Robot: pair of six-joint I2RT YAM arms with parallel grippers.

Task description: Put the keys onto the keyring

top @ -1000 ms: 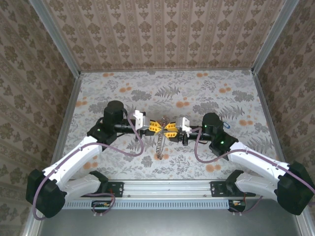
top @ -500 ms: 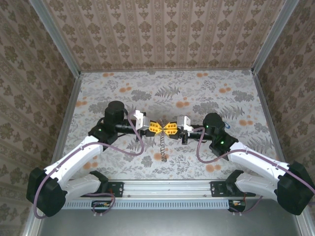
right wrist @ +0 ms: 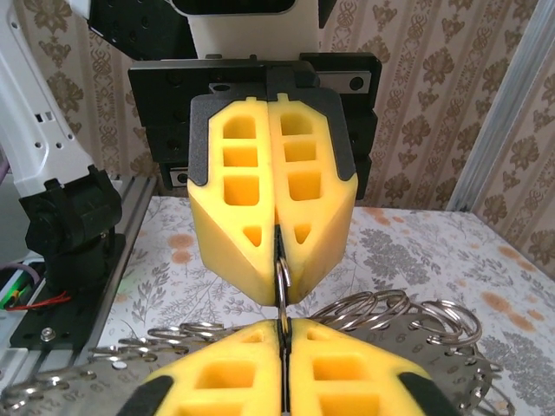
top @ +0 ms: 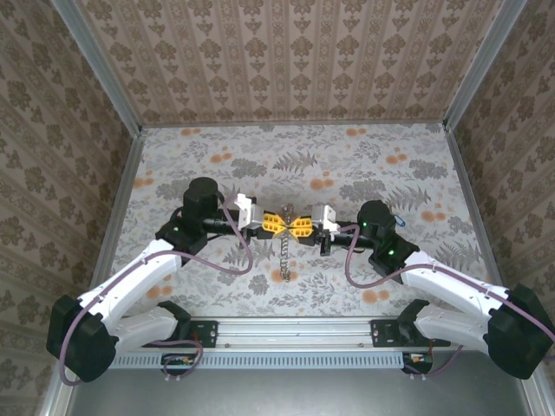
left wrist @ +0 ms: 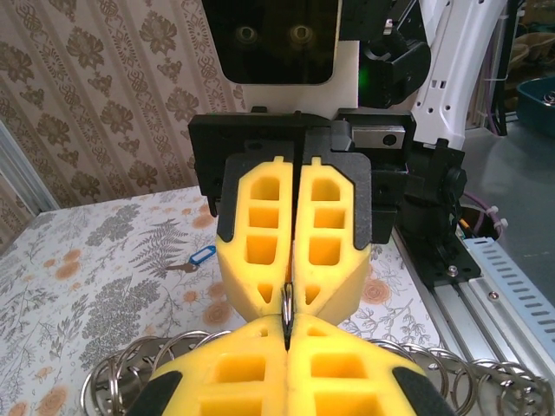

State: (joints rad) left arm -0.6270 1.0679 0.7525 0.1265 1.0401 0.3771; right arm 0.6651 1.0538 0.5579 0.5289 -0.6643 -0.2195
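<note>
My left gripper (top: 278, 226) and right gripper (top: 297, 227) meet tip to tip above the middle of the table. Both are shut on one silver ring of the keyring (top: 286, 256), whose chain of rings hangs down from them toward the table. In the left wrist view my left gripper (left wrist: 286, 328) pinches that ring (left wrist: 286, 303) edge-on, with the right gripper's yellow fingers (left wrist: 325, 251) just beyond. In the right wrist view my right gripper (right wrist: 282, 329) clamps the same ring (right wrist: 282, 276). A key with a blue head (left wrist: 199, 257) lies on the table. The yellow and red keys are out of view.
The blue key (top: 401, 222) lies beside the right arm's wrist. More rings of the chain (right wrist: 408, 312) fan out behind the fingers. Patterned walls (top: 286, 52) close in the table, and a metal rail (top: 295, 328) runs along the near edge.
Both grippers stay tip to tip at the same spot. The hanging chain's lower end has swung slightly to the right.
</note>
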